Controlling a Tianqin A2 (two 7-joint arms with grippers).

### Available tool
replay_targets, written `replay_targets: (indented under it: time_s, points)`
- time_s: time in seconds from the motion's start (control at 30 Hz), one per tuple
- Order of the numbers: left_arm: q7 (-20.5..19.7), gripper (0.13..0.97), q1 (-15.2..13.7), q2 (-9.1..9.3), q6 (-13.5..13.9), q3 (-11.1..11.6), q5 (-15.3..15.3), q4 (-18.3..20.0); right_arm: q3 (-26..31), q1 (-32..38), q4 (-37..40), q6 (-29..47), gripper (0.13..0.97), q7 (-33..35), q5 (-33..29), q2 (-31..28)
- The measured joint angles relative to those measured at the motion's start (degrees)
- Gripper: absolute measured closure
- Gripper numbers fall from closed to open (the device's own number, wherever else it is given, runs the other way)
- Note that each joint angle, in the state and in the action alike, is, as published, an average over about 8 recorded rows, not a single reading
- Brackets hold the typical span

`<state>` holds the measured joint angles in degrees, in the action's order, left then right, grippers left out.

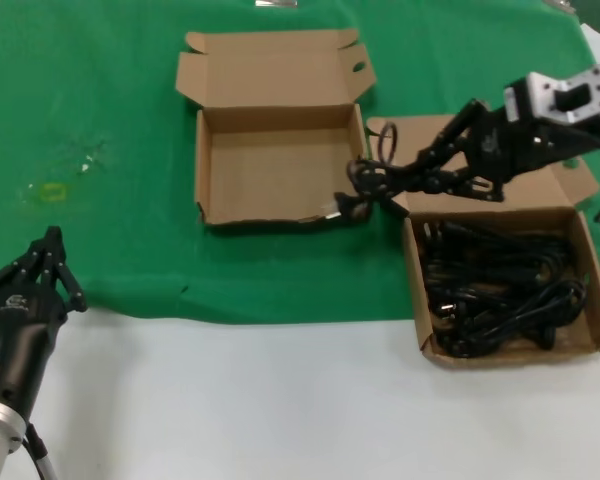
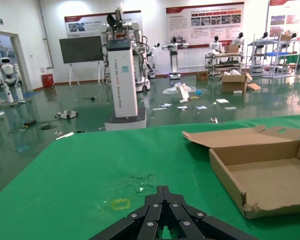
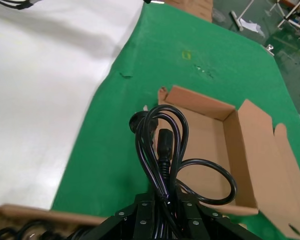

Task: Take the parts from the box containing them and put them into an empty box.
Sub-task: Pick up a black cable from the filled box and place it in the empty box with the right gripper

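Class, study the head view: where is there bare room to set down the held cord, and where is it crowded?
The empty box has a bare floor between its four walls. Green cloth lies open on its left. The full box is crowded with cords. The right gripper holds a cord beside the empty box's right wall.

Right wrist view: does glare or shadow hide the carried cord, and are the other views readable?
Right wrist view: the power cord in the right gripper reads clearly against the empty box. Head view: even light; the cords in the full box merge into one dark mass. Left wrist view: glossy floor reflections; left gripper idle.
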<state>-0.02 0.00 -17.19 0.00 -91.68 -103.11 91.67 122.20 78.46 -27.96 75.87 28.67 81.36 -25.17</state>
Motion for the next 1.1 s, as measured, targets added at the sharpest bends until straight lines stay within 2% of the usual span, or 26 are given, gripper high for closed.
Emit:
replay_targets:
  time_s: [0.23, 0.4, 0.63, 1.1]
  points:
    - [0.0, 0.953, 0.0, 0.0, 0.0, 0.0, 0.0, 0.0, -0.6, 5.8, 15.8, -3.9, 0.881, 8.6, -0.2, 7.2]
    - [0.0, 0.953, 0.0, 0.0, 0.0, 0.0, 0.0, 0.0, -1.4, 8.0, 22.7, -7.3, 0.881, 12.5, 0.0, 11.0]
    - [0.0, 0.953, 0.0, 0.0, 0.0, 0.0, 0.0, 0.0, -2.4, 8.7, 26.0, -11.6, 0.881, 14.5, 0.0, 14.6]
    - [0.0, 0.953, 0.0, 0.0, 0.0, 0.0, 0.0, 0.0, -4.0, 7.4, 27.1, -18.2, 0.882, 16.4, 0.4, 19.6]
